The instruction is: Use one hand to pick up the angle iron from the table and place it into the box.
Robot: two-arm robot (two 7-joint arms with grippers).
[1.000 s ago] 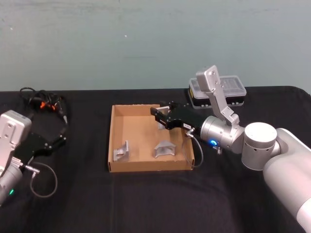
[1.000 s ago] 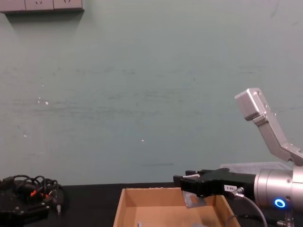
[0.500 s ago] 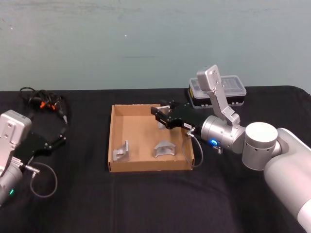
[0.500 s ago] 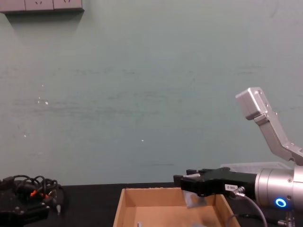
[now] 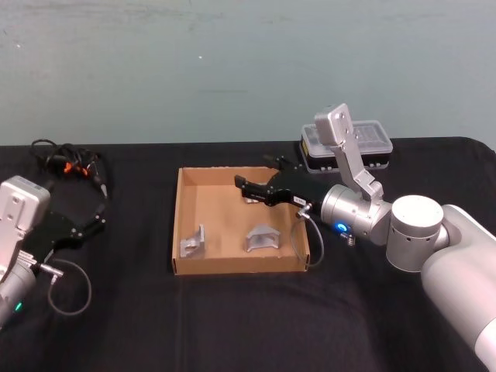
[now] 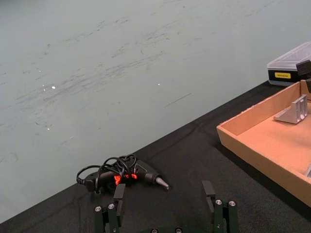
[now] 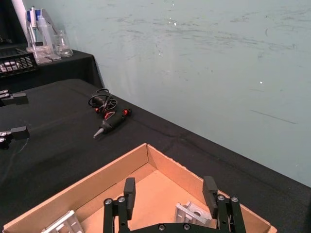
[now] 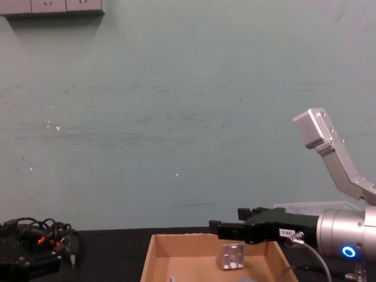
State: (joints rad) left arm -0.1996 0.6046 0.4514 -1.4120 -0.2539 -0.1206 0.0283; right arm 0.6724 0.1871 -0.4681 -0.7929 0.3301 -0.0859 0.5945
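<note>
Three silver-grey L-shaped angle irons lie in the shallow brown cardboard box (image 5: 180,225); the newest (image 7: 194,214) rests just beneath the right tool (image 7: 169,191), whose fingers are spread. Lift straight up, clear of the walls. The left tool (image 6: 165,203), also spread, idles over the black tabletop (image 5: 232,325).

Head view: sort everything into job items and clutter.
Job: silver-grey L-shaped metal angle iron just released, brown cardboard box, open right pincer, matte black table.
Clutter: black plastic organizer case, cabled black hot glue gun.

Black organizer case (image 5: 347,147) w/ clear lid far right; cabled tool (image 5: 68,165) far left.
</note>
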